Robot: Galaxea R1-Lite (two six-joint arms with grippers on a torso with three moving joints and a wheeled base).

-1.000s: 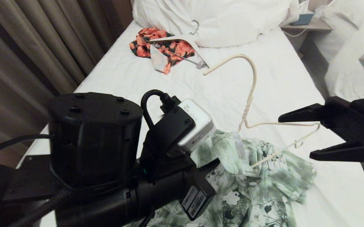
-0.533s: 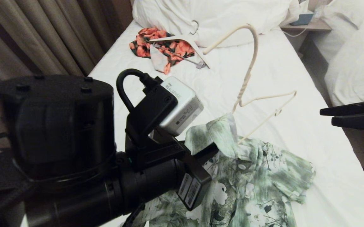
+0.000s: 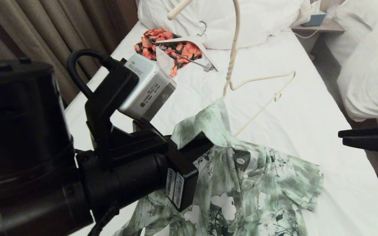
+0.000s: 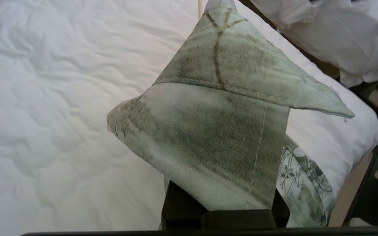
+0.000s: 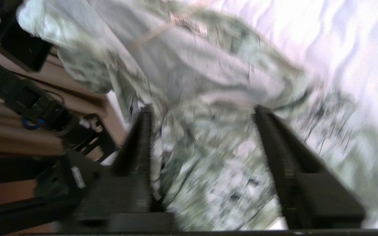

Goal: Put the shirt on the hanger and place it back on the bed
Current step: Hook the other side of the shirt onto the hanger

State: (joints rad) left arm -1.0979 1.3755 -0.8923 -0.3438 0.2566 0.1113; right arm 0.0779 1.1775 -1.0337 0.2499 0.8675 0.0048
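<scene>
The green and white flowered shirt (image 3: 251, 183) lies on the bed (image 3: 310, 108), its collar pulled up into a peak. My left gripper (image 3: 202, 144) is shut on that collar; in the left wrist view the cloth (image 4: 221, 131) rises out of the gripper (image 4: 225, 213). The cream wire hanger (image 3: 231, 65) stands upright from the collar, one shoulder end (image 3: 284, 85) free in the air and the hook at the top edge. My right gripper (image 3: 343, 137) hovers at the bed's right side, open and empty (image 5: 202, 109), pointing at the shirt (image 5: 208, 157).
An orange-red floral garment (image 3: 149, 46) with a flat white hanger (image 3: 182, 41) lies farther up the bed, below the bunched duvet (image 3: 228, 23). A second bed (image 3: 366, 65) and a nightstand (image 3: 320, 26) are on the right. Curtains (image 3: 44, 29) hang on the left.
My left arm has risen, lifting the collar and the hanger higher. My right gripper has drawn back from the hanger's end to the right edge, rolled, and its fingers have come closer together.
</scene>
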